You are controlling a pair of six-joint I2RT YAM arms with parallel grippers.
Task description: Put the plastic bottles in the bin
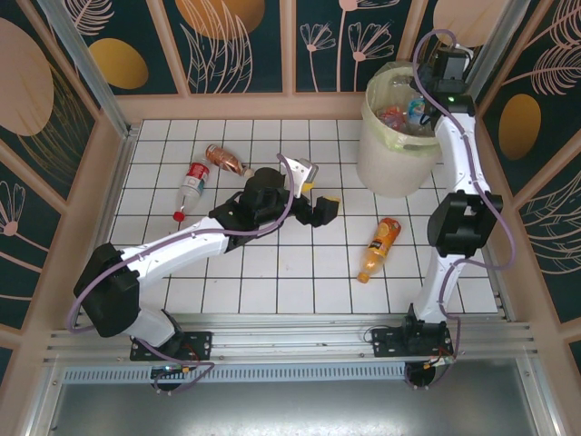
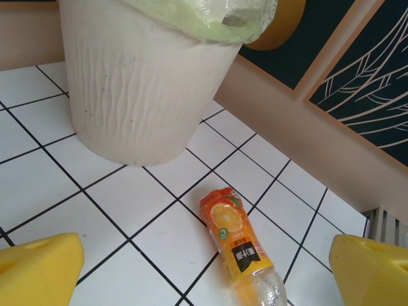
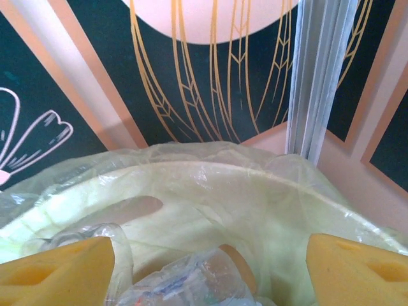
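Observation:
The bin (image 1: 392,150), a pale cream bucket with a translucent liner, stands at the far right and holds bottles (image 1: 404,113). Over its mouth my right gripper (image 3: 210,245) is open, and a clear bottle (image 3: 191,284) lies loose below between its yellow fingers (image 3: 57,271). An orange-label bottle (image 1: 379,247) lies on the tiles in front of the bin. My left gripper (image 1: 319,193) hovers mid-table, open and holding nothing, facing that orange bottle (image 2: 239,245). A red-label bottle (image 1: 192,184) and an amber bottle (image 1: 227,161) lie at the far left.
The amber bottle (image 1: 300,169) lies just beyond my left wrist. The white tiled floor (image 1: 272,272) is walled by a low peach rim (image 1: 227,107) and patterned panels. The bin's side (image 2: 140,95) rises just beyond the orange bottle.

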